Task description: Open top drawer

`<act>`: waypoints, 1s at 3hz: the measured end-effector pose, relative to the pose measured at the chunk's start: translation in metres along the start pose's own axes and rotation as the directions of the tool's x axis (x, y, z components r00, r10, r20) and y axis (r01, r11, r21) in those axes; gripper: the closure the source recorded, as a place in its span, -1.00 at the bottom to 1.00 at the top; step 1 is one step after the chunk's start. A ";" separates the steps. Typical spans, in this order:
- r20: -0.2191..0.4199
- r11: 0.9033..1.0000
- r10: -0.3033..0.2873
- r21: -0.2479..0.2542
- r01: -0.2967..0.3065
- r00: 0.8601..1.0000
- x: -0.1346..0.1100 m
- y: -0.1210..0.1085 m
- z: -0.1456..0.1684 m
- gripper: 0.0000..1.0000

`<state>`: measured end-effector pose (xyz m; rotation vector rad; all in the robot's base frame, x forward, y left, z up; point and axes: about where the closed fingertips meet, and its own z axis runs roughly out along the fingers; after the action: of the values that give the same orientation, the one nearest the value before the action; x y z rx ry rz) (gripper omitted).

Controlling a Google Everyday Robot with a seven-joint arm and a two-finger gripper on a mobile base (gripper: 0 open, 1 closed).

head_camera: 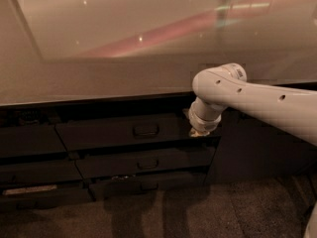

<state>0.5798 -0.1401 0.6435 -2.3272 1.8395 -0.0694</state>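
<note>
The top drawer is the widest dark front under the counter edge, with a small loop handle at its centre. It stands out a little from the cabinet face, with a dark gap above it. My white arm reaches in from the right. The gripper hangs down at the drawer's upper right corner, well right of the handle. Its tip lies against or just in front of the drawer's top edge; I cannot tell which.
A pale glossy countertop overhangs the drawers. Below the top drawer sit two shorter dark drawers with similar handles. Narrower dark fronts stack at the left. A dark cabinet panel stands at the right. Carpet covers the floor.
</note>
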 end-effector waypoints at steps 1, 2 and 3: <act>0.000 1.000 -0.002 -0.002 0.002 1.000 -0.001 0.001 0.000 1.00; 0.000 1.000 -0.002 -0.002 0.002 1.000 0.000 0.000 -0.001 1.00; 0.001 1.000 -0.005 -0.003 0.005 1.000 -0.001 0.001 0.000 1.00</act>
<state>0.5787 -0.1390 0.6438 -2.3341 1.8342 -0.0660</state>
